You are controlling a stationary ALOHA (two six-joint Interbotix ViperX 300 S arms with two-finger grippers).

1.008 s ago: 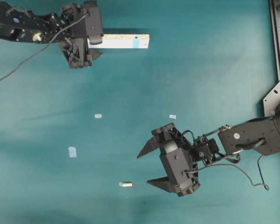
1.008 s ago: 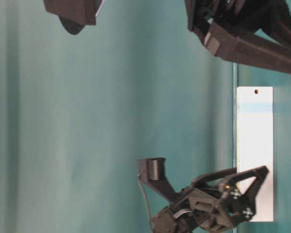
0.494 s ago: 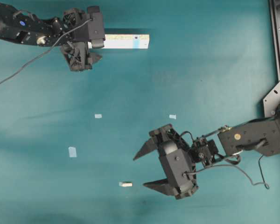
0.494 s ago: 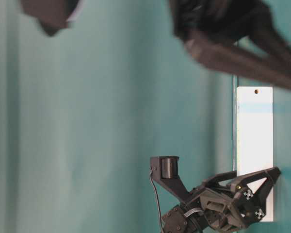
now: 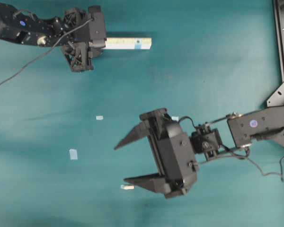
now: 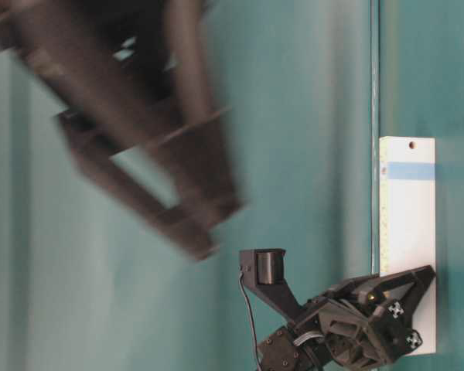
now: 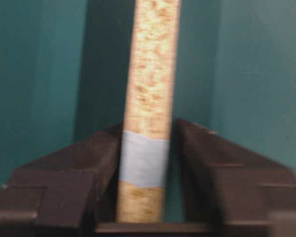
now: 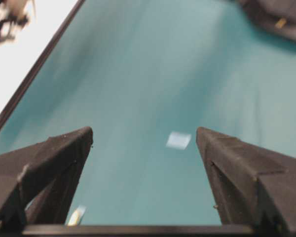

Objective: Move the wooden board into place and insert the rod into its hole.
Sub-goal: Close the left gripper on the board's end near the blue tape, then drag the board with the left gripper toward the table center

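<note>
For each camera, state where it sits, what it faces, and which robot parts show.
Overhead: above, facing down; both arms, wooden board, rod.
Table-level: low, along the table; left gripper at the board, right arm blurred.
Left wrist: between fingers flanking the board's edge.
Right wrist: between spread fingers, facing table.
Board appears in three views.

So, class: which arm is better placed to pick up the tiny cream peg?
The right gripper: it is open, empty and nearer the tiny cream peg. The left gripper is far off, clamped on the long speckled wooden board.
</note>
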